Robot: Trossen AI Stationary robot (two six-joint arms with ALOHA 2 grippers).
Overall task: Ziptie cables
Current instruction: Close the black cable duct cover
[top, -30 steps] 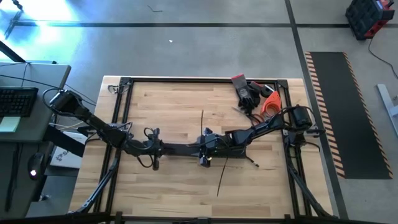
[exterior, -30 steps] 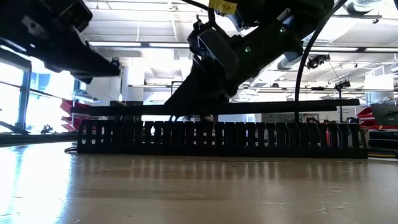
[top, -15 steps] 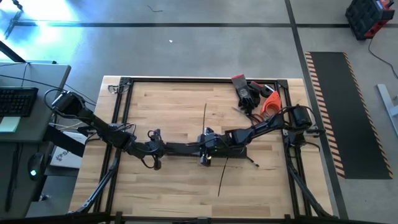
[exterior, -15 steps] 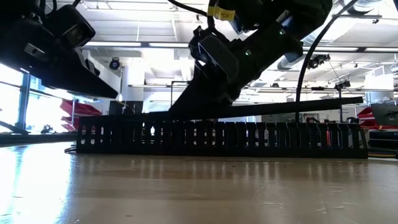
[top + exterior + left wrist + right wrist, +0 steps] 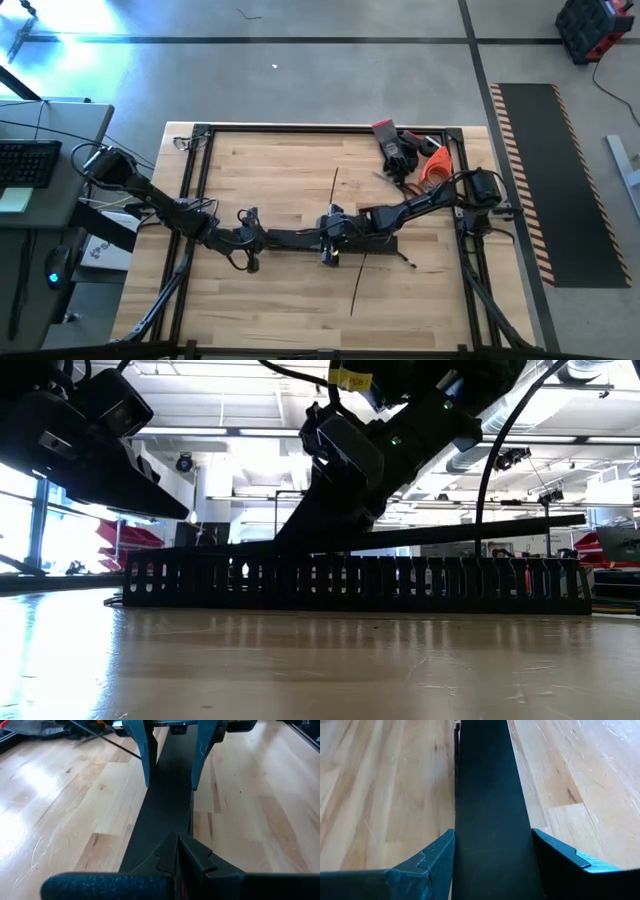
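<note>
A black slotted duct (image 5: 350, 582) stands on the wooden table (image 5: 260, 300). Over it slants a flat black bar (image 5: 470, 528), its left end down on the duct and its right end raised. My right gripper (image 5: 314, 240) holds the bar near its middle. My left gripper (image 5: 177, 851) is shut and hovers just above the bar's left end. The cables show as a thin dark strand (image 5: 357, 285) that sticks out in the air above the table and runs from near to far, passing under the right gripper. My left gripper holds its shut fingertips (image 5: 186, 851) above the bar's top face (image 5: 165, 827) near the left end, slanting down from the table's left. That end is down on the duct. My right gripper pinches the bar's two long edges (image 5: 461, 837) between its two fingers (image 5: 437, 854), which straddle the bar crosswise. The fingers slant down from the table's right. The bar is tilted, its right end (image 5: 575, 519) clear of the duct.
At the far right lies a pile of red and black gloves and an orange tool (image 5: 410, 155). A black metal frame (image 5: 195, 170) runs around the table top. Bare wood lies on the near side of the duct (image 5: 280, 300) and at the far left.
My left gripper has gone down and a little toward the right, staying shut. The bar, level a second ago, now slants: its left end has sunk onto the duct while its right end stays up. The cables' far end has swung slightly toward the table's right edge.
</note>
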